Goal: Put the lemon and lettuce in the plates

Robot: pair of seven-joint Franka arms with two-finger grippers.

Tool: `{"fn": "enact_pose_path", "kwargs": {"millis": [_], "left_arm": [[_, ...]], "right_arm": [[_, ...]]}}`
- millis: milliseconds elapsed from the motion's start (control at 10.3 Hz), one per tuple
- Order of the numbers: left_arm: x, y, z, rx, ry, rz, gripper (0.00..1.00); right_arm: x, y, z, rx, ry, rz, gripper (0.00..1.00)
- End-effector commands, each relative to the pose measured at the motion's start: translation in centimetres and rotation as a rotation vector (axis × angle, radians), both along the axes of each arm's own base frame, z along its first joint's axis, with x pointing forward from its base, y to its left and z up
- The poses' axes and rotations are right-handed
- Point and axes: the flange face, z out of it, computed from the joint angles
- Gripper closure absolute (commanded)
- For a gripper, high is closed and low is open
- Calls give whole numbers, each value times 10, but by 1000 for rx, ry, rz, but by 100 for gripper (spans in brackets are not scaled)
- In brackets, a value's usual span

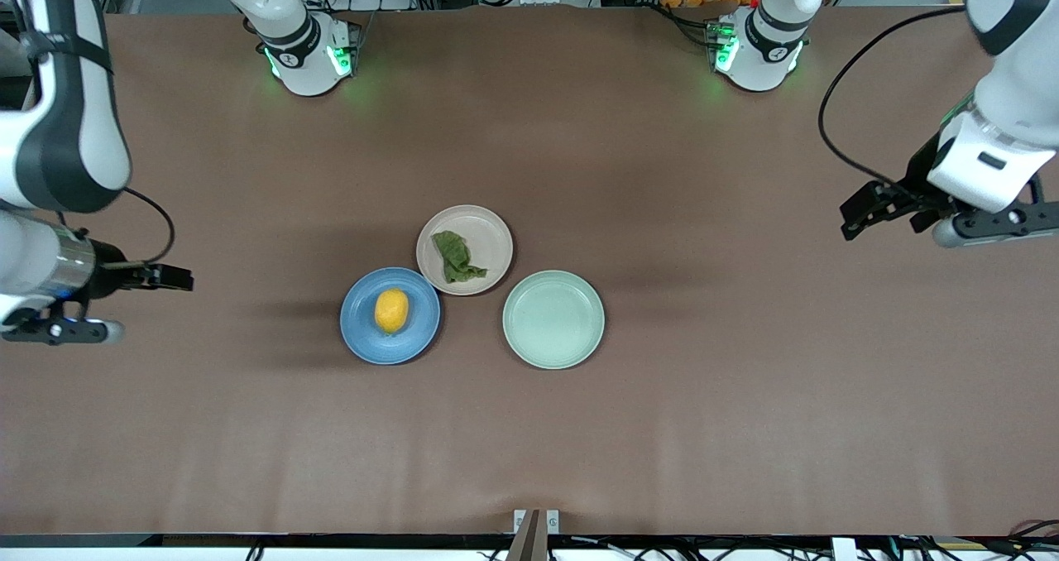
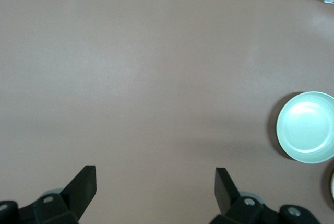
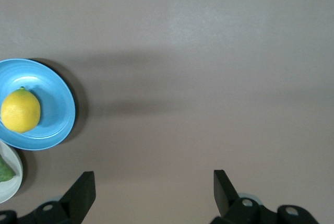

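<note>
The yellow lemon lies in the blue plate. The dark green lettuce lies in the beige-pink plate, which touches the blue plate and sits farther from the front camera. My right gripper is open and empty, up over bare table toward the right arm's end. Its wrist view shows its open gripper, the lemon in the blue plate and an edge of the beige-pink plate. My left gripper is open and empty over the left arm's end; its wrist view shows it open.
An empty mint-green plate sits beside the beige-pink plate toward the left arm's end; it also shows in the left wrist view. Brown table surface spreads all around the three plates.
</note>
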Motion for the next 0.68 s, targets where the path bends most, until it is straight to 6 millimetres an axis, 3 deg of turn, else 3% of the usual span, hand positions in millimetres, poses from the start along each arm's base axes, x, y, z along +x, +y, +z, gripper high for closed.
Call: {"fn": "enact_pose_path", "kwargs": {"millis": [0, 193, 483, 580], "left_arm": [[-8, -9, 29, 10, 9, -93, 0], [-15, -6, 48, 22, 42, -147, 0], [-21, -11, 60, 18, 68, -158, 0], [-21, -12, 60, 16, 68, -160, 0]], "right_arm": [[-22, 2, 26, -3, -24, 12, 0], [-47, 1, 34, -8, -92, 10, 0], [-88, 5, 39, -21, -214, 19, 0], [-92, 6, 36, -22, -208, 18, 0]]}}
